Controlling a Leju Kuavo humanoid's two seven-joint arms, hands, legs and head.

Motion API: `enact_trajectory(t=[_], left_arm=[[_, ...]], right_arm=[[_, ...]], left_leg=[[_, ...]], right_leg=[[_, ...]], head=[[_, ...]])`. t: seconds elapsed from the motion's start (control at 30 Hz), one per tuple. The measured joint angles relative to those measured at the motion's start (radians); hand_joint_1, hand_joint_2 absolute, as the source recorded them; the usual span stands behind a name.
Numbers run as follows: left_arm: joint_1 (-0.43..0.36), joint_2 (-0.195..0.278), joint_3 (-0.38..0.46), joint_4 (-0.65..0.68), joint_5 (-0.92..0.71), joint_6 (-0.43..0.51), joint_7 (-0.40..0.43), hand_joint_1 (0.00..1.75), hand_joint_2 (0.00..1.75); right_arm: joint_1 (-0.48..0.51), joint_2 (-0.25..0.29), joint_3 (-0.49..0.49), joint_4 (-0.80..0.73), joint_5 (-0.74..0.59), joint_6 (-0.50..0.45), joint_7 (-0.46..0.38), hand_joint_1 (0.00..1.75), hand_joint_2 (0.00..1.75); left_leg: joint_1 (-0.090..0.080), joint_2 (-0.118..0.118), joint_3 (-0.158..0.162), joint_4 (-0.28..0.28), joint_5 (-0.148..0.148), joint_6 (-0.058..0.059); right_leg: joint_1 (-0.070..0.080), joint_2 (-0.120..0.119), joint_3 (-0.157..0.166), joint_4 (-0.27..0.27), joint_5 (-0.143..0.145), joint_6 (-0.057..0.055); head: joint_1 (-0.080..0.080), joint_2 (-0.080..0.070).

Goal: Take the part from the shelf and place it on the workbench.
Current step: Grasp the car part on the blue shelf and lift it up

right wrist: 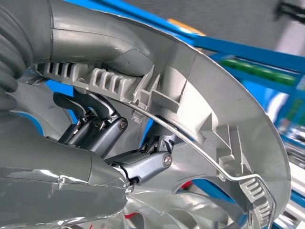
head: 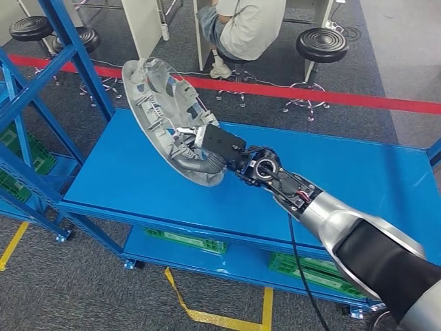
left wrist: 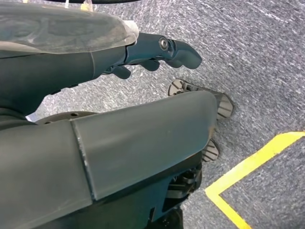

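The robot's right hand grasps the rim of a silver wheel-cover part, holding it tilted above the blue workbench, lower edge near or touching the top. Setting down and letting go remain. The left hand hangs over the floor, fingers loosely extended, holding nothing.

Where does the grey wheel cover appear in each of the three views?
Head view: wheel cover upper left of centre, tilted above the blue workbench, held by the right hand.
Left wrist view: not in it.
Right wrist view: its ribbed rim arcs across.
Shared landmark: the blue workbench.
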State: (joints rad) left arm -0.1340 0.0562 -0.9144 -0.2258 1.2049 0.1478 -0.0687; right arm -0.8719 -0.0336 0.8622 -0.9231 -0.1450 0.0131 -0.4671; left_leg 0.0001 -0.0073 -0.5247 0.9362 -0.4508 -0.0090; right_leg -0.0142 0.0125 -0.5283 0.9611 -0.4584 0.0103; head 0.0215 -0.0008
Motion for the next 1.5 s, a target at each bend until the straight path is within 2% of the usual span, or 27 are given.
enact_trajectory(t=[0.57,0.8,1.1,1.37,1.5], left_arm=[[0.009,0.0,-0.004,0.0,0.001,0.002,0.0,0.0,0.0],[0.01,0.0,-0.014,0.0,0.001,0.002,0.0,0.0,0.0],[0.006,0.0,-0.022,0.001,-0.007,0.002,0.008,0.0,0.0],[-0.005,0.0,-0.032,0.001,-0.017,0.002,0.02,0.0,0.0],[-0.012,0.0,-0.039,0.001,-0.02,0.002,0.022,0.0,0.0]], right_arm=[[0.09,-0.019,-0.125,-0.243,-0.092,-0.028,-0.014,1.75,1.75],[0.135,-0.025,-0.169,-0.352,-0.126,-0.01,-0.039,1.75,1.75],[0.193,-0.025,-0.204,-0.456,-0.191,0.072,-0.062,1.75,1.75],[0.239,-0.008,-0.197,-0.512,-0.338,0.286,-0.07,1.75,1.75],[0.26,0.019,-0.167,-0.535,-0.349,0.342,-0.064,1.75,1.75]], left_leg=[[0.0,0.0,0.0,0.0,0.0,0.0],[0.0,0.0,0.0,0.0,0.0,0.0],[0.0,0.0,-0.001,0.0,0.0,0.0],[0.0,0.0,-0.001,0.0,0.0,0.0],[0.0,0.0,-0.001,0.0,0.0,0.0]], right_leg=[[0.0,0.0,-0.001,0.0,0.0,0.0],[0.0,0.0,-0.001,0.0,0.0,0.0],[0.0,0.0,-0.001,0.0,0.0,0.0],[0.0,0.0,0.0,0.0,0.0,0.0],[0.0,0.0,0.0,0.0,0.0,0.0]], head=[[0.0,0.0],[0.0,0.0],[0.0,0.0],[0.0,0.0],[0.0,0.0]])
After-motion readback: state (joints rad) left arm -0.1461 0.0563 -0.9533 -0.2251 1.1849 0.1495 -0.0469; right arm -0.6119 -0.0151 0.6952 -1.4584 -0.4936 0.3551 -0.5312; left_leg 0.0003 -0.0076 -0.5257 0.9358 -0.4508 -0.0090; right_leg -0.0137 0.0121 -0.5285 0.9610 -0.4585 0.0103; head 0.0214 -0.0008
